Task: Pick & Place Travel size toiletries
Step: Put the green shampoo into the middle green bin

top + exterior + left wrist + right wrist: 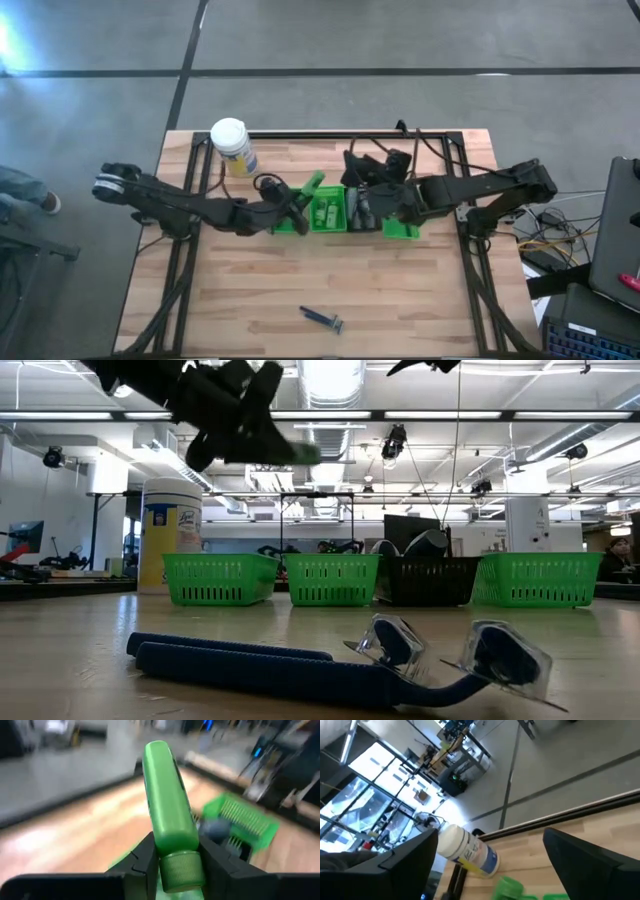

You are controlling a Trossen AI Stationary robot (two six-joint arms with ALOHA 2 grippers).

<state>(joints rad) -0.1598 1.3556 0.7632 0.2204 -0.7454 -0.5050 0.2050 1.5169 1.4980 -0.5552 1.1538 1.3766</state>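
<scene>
My left gripper (296, 203) is shut on a small bright green bottle (167, 810), held high above the table over the left green bins (327, 212); it also shows in the low view (232, 415). My right gripper (362, 203) is open and empty over the dark bin (366, 215); its fingers stand wide apart in the right wrist view (490, 870). Two dark blue razors lie flat on the table near the front edge. In the low view (300, 670) they show as two handles with clear-capped heads. My left gripper pinches the green bottle between its two fingers (142, 862) at the body's cap end (172, 842), just above the ribbed cap (182, 870). The fingers come from the table's left, along the bottle. The bottle's body sticks out past the fingertips, lifted clear (295, 453).
A white canister with a yellow label (232, 145) stands at the far left of the table. A row of green bins and one dark bin (430, 580) crosses the table's middle; another green bin (402, 228) is under the right arm. Bare wood lies toward the near edge.
</scene>
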